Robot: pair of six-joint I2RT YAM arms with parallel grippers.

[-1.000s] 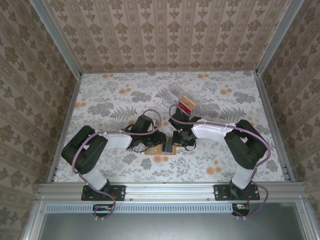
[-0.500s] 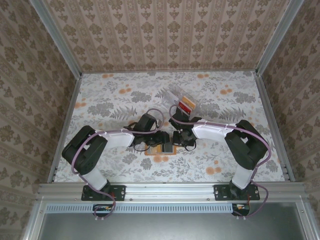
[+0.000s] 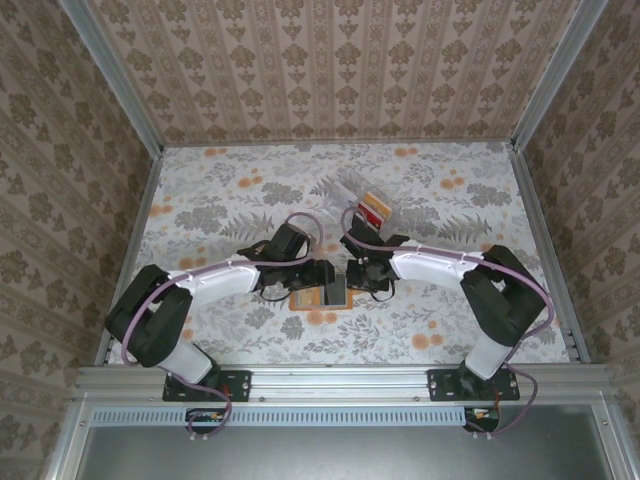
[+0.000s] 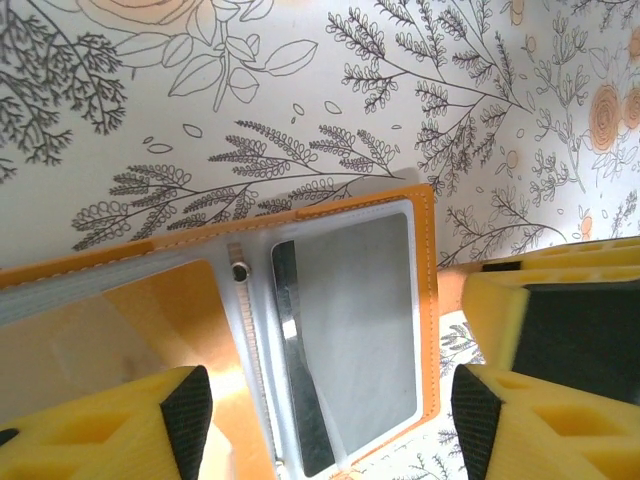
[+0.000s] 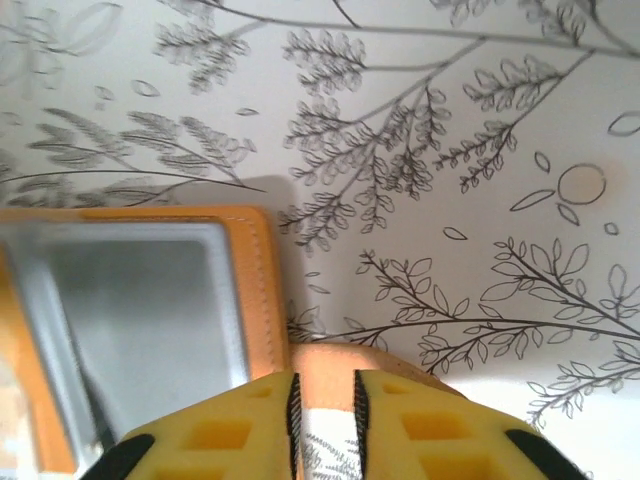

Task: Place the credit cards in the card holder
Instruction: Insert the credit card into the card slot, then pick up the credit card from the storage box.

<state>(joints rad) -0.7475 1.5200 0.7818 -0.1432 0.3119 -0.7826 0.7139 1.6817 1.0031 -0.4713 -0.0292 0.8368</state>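
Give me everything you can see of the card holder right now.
The card holder is an orange-tan, leather-look bifold with stitched edges, lying open and flat on the floral table, near its front middle. Inside are clear plastic sleeves and a small stud by the spine. A dark grey card sits in one sleeve; the other looks orange, contents unclear.

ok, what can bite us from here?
1. Left gripper is open over the card holder, so nothing pins it; pushing in another card may slide or fold it.
2. The dark card in its clear sleeve might slip out if nudged.
3. The clear box with the other cards stands close to the right gripper; a reach could tip it.
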